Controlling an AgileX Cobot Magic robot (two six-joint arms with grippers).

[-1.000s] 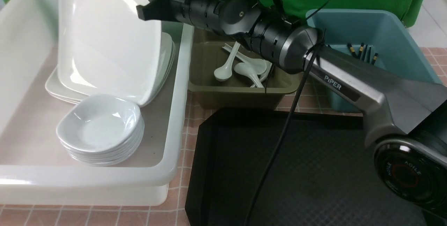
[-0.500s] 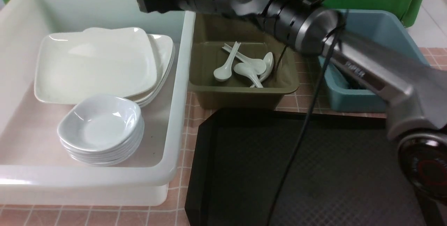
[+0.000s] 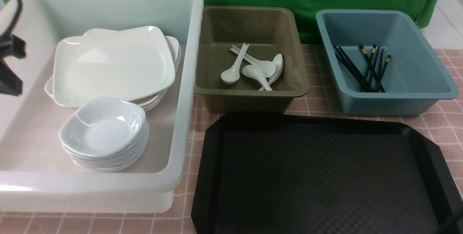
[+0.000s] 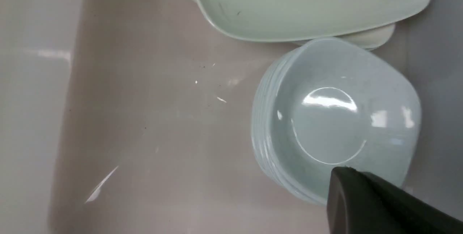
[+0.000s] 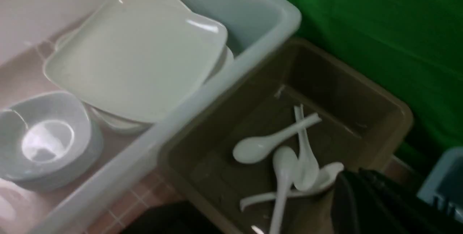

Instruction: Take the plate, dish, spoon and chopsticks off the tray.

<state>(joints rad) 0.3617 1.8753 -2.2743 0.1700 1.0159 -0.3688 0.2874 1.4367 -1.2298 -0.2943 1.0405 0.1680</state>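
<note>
Three tubs sit behind and to the left of the black tray (image 3: pixel 325 176), whose textured floor is bare from rim to rim. Its far rim runs just beside the olive tub (image 3: pixel 249 93) and the blue tub (image 3: pixel 390 100), and its left rim lies near the white tub (image 3: pixel 181 125). Spoons (image 3: pixel 253 69) lie tangled in the olive tub, chopsticks (image 3: pixel 365 69) lean in the blue one, and the plate (image 3: pixel 112 66) tops a stack beside piled dishes (image 3: pixel 103 132) in the white tub, with bare floor to their left. Only the left gripper (image 3: pixel 9 64) shows, at the front view's left edge over that tub, jaws pressed together on nothing. One dark finger (image 5: pixel 365 205) of the right gripper shows in its wrist view, likewise closed and empty. No readable writing shows.
</note>
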